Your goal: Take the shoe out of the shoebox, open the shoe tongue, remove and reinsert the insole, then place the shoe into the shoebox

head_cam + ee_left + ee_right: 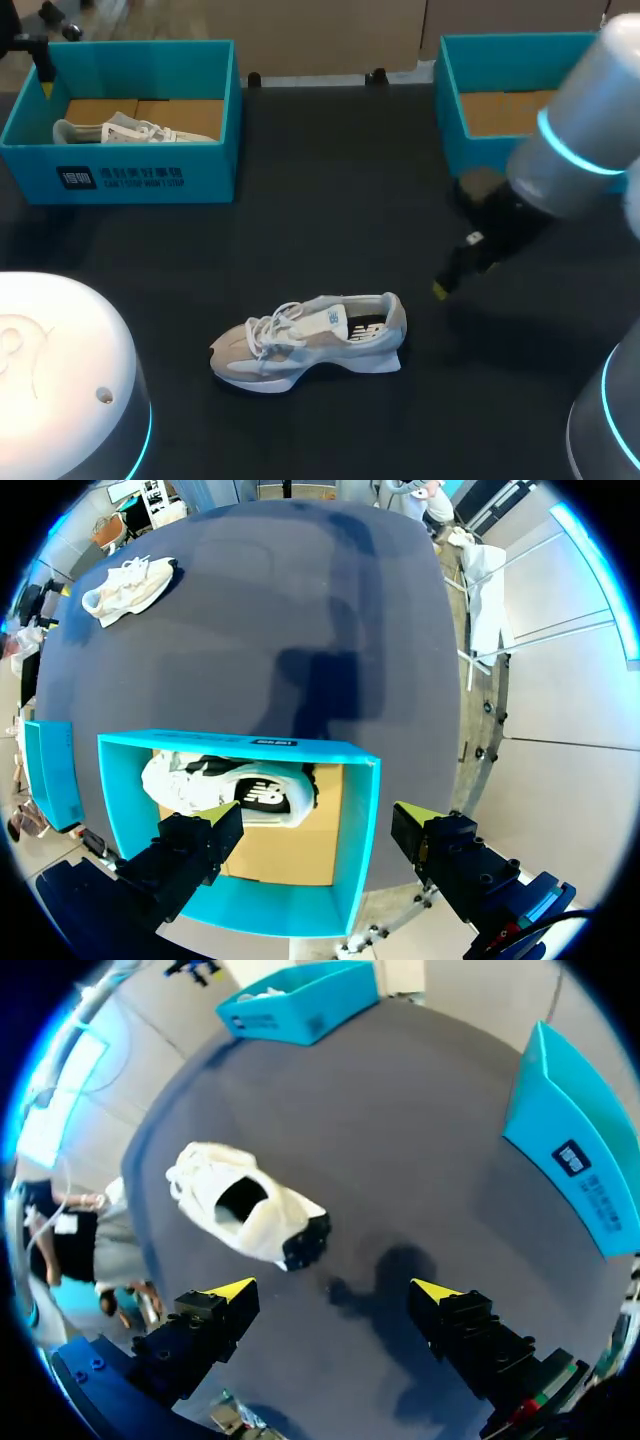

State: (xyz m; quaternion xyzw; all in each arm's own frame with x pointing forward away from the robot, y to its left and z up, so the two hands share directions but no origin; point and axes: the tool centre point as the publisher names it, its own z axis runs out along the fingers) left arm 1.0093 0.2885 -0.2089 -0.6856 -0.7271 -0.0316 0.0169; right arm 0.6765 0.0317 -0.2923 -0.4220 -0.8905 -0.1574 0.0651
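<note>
A grey-and-white shoe [310, 340] lies on its sole in the middle of the dark table, toe toward the left; it also appears as the shoe [245, 1210] and the shoe [128, 585]. My right gripper [450, 280] hangs open to the right of its heel, apart from it; in the right wrist view the right gripper [335, 1290] holds nothing and the shoe lies just ahead. A second shoe [230, 790] rests in the left teal shoebox [150, 175]. My left gripper [318, 830] is open above that shoebox [355, 880] and touches nothing.
A second teal shoebox [455, 110], with bare cardboard inside, stands at the back right behind my right arm. The same box [575, 1150] shows beside the right gripper. My left arm's white base [60, 380] fills the near left corner.
</note>
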